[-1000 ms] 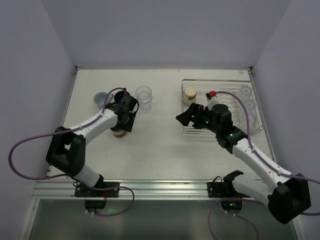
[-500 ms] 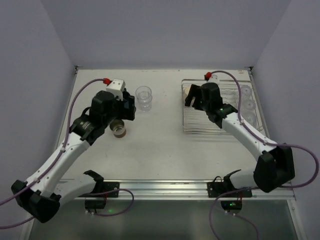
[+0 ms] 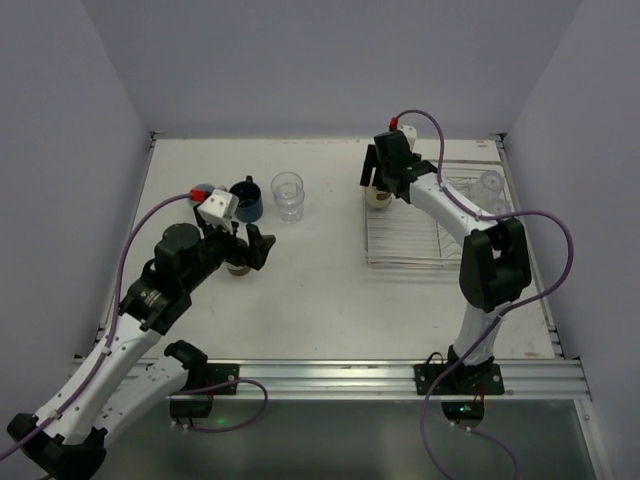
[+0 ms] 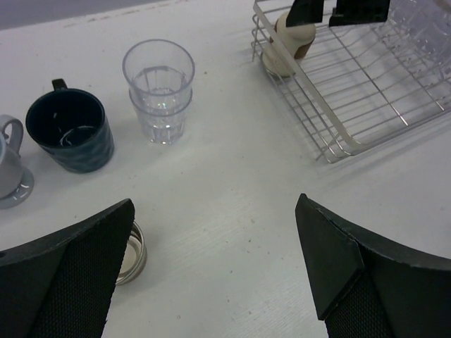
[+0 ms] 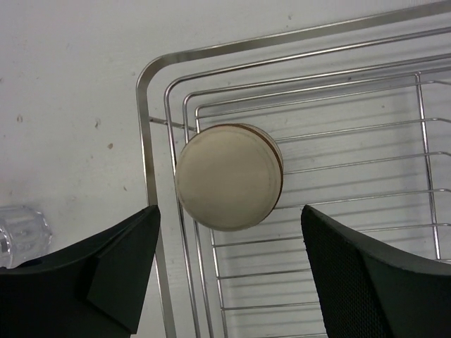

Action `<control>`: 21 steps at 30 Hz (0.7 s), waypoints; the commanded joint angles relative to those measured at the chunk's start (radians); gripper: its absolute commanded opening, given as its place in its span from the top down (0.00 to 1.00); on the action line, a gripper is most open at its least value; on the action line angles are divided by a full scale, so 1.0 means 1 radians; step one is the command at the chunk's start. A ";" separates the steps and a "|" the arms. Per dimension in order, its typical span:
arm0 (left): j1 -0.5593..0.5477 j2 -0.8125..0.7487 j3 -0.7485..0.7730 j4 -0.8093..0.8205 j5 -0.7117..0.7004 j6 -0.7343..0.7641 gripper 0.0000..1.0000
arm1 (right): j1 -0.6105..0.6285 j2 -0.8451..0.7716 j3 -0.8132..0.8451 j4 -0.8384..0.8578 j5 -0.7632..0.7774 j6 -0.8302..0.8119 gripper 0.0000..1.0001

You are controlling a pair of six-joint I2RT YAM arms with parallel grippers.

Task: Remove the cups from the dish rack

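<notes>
We look down on a white worktop [image 3: 320,290] with two robot arms reaching over it. The silver wire dish rack [image 3: 440,235] sits on the right side. A brown cup with a cream top [image 5: 229,176] leans tilted inside the rack's far left corner, just beside the rounded rim. The right jaws hang over this cup, parted, one finger on each side, and neither finger touches it. Clear tumblers [image 3: 492,185] stand along the rack's far right side.

On the left side of the worktop, well apart from the rack, four things stand out of it. Two clear glass tumblers [image 4: 158,88] are stacked one in the other. Just left of them is a dark navy mug [image 4: 70,130], then a light blue-grey mug [image 4: 10,165]. Nearer to us stands a small brown cup [image 4: 130,250], upright and open at the top. The left jaws are raised above the worktop near that brown cup, spread wide and holding nothing.
</notes>
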 commanded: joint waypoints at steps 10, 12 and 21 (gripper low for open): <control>0.002 0.023 -0.002 0.054 0.096 0.040 0.00 | -0.030 0.155 0.160 -0.069 0.041 0.009 0.16; 0.009 0.029 -0.002 0.053 0.107 0.040 0.00 | -0.028 0.182 0.175 -0.075 0.027 0.008 0.16; 0.029 0.064 -0.002 0.057 0.116 0.039 0.00 | -0.030 0.201 0.180 -0.060 0.048 -0.005 0.37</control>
